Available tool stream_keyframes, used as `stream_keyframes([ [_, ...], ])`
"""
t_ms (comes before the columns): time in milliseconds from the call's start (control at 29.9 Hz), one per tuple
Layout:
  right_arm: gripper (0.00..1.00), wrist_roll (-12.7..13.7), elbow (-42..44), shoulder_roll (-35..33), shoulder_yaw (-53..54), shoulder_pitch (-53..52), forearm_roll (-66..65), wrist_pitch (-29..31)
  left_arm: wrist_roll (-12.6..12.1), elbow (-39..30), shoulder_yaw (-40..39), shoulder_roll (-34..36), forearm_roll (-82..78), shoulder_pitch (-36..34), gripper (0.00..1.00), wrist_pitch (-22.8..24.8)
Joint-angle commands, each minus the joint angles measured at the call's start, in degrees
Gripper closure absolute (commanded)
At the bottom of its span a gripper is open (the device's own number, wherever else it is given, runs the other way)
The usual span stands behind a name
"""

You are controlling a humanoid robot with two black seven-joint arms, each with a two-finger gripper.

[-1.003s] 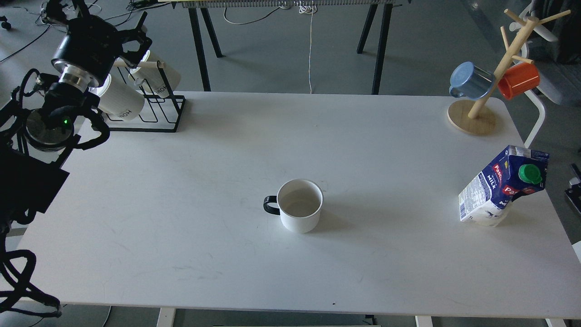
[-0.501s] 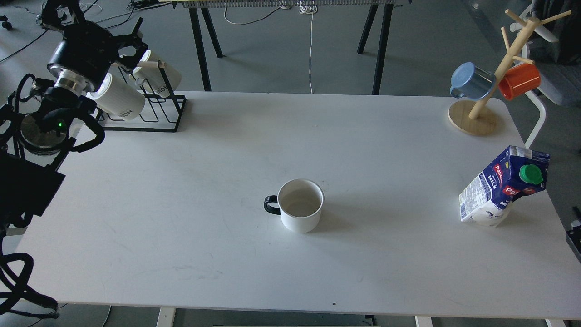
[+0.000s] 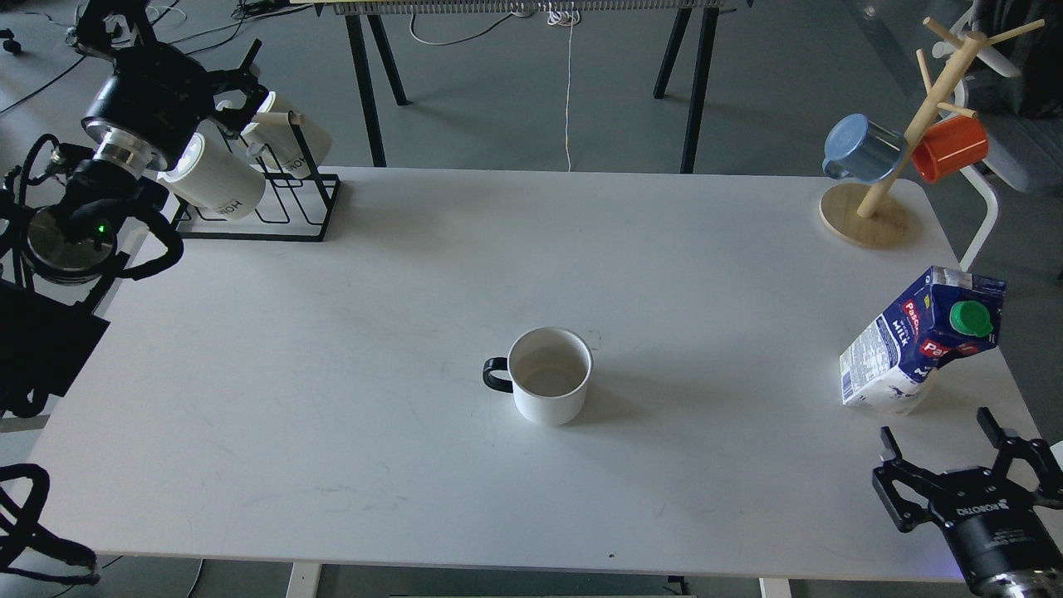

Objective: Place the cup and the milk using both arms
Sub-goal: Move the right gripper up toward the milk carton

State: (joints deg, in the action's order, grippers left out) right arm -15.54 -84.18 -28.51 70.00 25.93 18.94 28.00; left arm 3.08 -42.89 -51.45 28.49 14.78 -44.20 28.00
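Observation:
A white cup with a black handle pointing left stands upright mid-table. A blue and white milk carton with a green cap stands tilted near the right edge. My right gripper is open and empty at the front right corner, just in front of the carton and apart from it. My left gripper is at the far left back, right by the mugs on the black rack. Its fingers look spread, with nothing in them.
A black wire rack holding two white mugs stands at the back left corner. A wooden mug tree with a blue mug and an orange mug stands at the back right.
My right gripper has come into view at the front right corner, in front of the milk carton. My left arm has shifted slightly left and toward the front. Cup and carton have not moved.

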Motion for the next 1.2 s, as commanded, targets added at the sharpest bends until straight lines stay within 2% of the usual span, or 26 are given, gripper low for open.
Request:
stream_keyframes([
  [0, 0.01, 0.0, 0.3, 0.6, -2.1, -2.6, 0.0, 0.0, 0.0, 0.1, 0.0, 0.1, -0.1, 0.6, 0.01, 0.0],
  [401, 0.01, -0.5, 2.6, 0.7, -0.4, -5.6, 0.7, 0.0, 0.0, 2.2, 0.2, -0.4, -0.1, -0.4, 0.01, 0.0],
  [668, 0.01, -0.5, 3.7, 3.0, 0.5, -7.8, 0.9, 0.0, 0.0, 2.3, 0.2, 0.0, -0.1, -0.2, 0.01, 0.0],
  [835, 0.02, -0.5, 3.8, 6.9, 2.2, -8.7, 0.9, 0.0, 0.0, 2.2, 0.2, 0.2, -0.1, 0.0, 0.01, 0.0],
  [1069, 0.08, -0.5, 5.3, 9.0, 2.3, -10.4, 0.8, 0.0, -0.1, 2.2, 0.3, 1.5, -0.1, 0.3, 0.01, 0.0],
  [1170, 0.14, -0.5, 6.7, 9.1, 3.1, -11.2, 0.9, 0.0, -0.1, 2.1, 1.5, 2.2, -0.1, 0.2, 0.01, 0.0],
])
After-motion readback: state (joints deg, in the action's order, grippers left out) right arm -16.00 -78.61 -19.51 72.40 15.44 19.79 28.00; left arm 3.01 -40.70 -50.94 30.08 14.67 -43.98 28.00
